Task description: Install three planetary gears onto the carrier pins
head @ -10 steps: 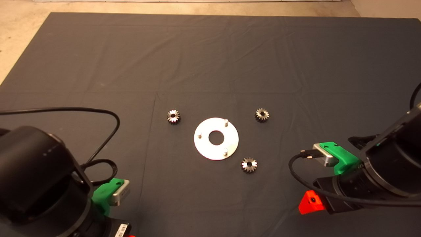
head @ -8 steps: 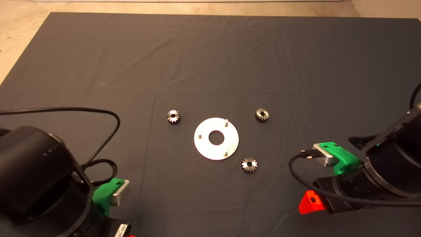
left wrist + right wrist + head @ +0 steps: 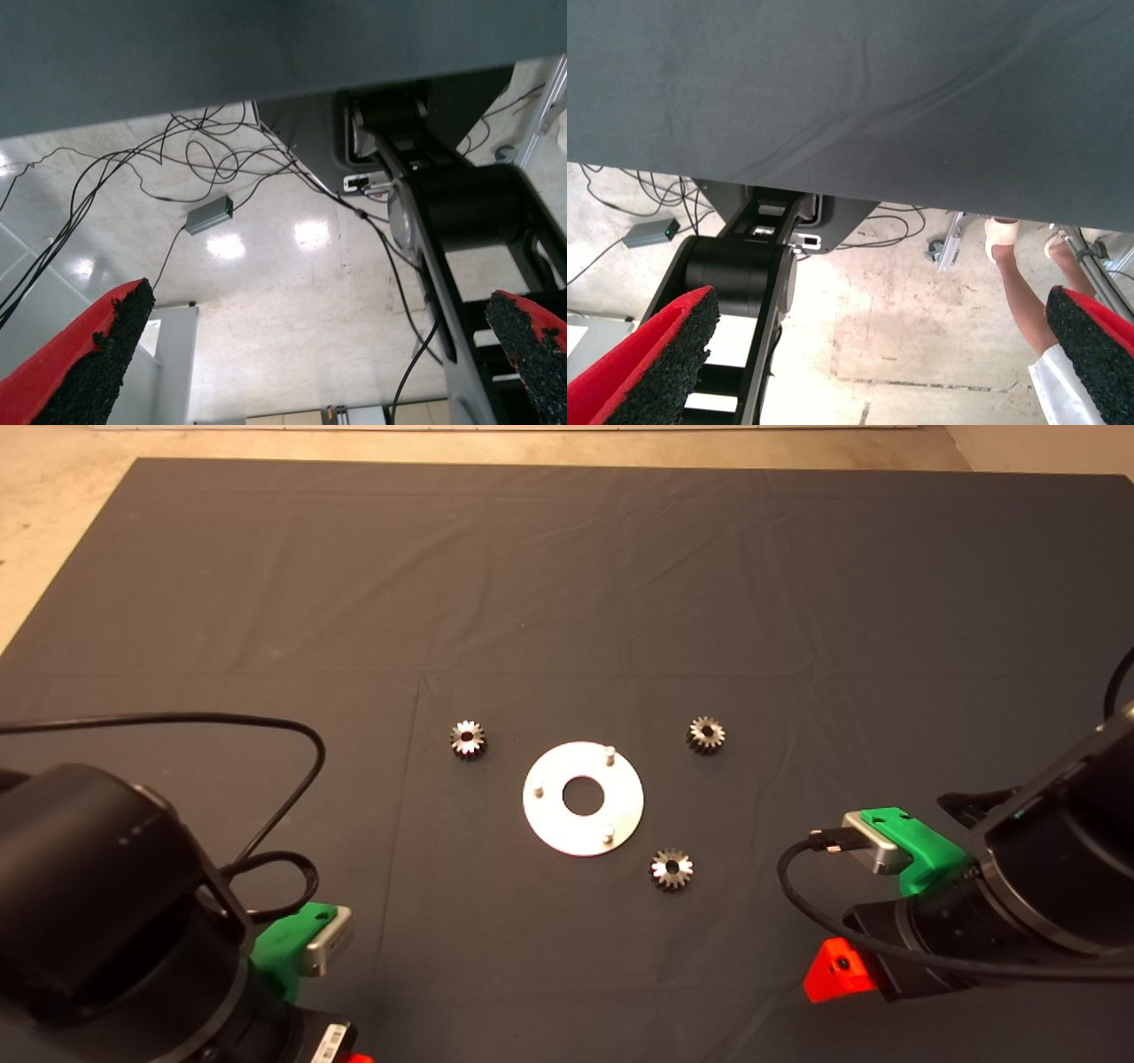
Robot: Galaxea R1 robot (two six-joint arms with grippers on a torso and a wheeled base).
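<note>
The shiny round disc (image 3: 549, 815) lies flat at the mat's middle with three upright carrier pins (image 3: 609, 755) (image 3: 537, 788) (image 3: 607, 833), all bare. Three small steel planetary gears lie flat on the mat around it: one to its left (image 3: 467, 739), one to its upper right (image 3: 705, 734), one below it to the right (image 3: 671, 868). My left gripper (image 3: 310, 372) is open and empty at the mat's lower left edge (image 3: 301, 948). My right gripper (image 3: 877, 363) is open and empty at the lower right (image 3: 837, 970), well right of the nearest gear.
The dark mat (image 3: 567, 584) has shallow creases. Black cables loop beside both arms (image 3: 292, 744) (image 3: 797, 895). Past the mat's edge the wrist views show floor cables (image 3: 177, 159), the robot's base (image 3: 735, 274), and a person's leg and shoe (image 3: 1005, 239).
The left arm has crept very slightly. The gears, the disc and the right arm have not moved.
</note>
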